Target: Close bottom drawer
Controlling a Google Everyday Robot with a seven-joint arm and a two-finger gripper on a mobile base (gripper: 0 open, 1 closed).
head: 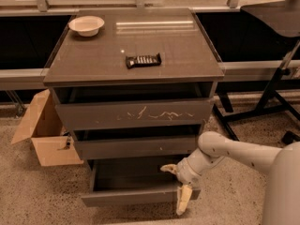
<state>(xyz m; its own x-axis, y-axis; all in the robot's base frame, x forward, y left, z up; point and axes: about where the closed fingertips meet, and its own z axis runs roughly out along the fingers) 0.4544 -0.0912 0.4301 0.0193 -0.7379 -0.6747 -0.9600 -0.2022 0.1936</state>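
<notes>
The bottom drawer is pulled out at the foot of the cabinet, its dark inside showing behind a flat, handleless front panel. My gripper is at the drawer's right end. It is open: one fingertip reaches over the drawer's inside, while the other hangs in front of the panel, so the jaws straddle the panel's right end. My white arm comes in from the right.
Above are a middle drawer with a small white speck and a taller top drawer with white scratches, both slightly open. On top lie a white bowl and a dark bar. A cardboard box stands left, a dark stand right.
</notes>
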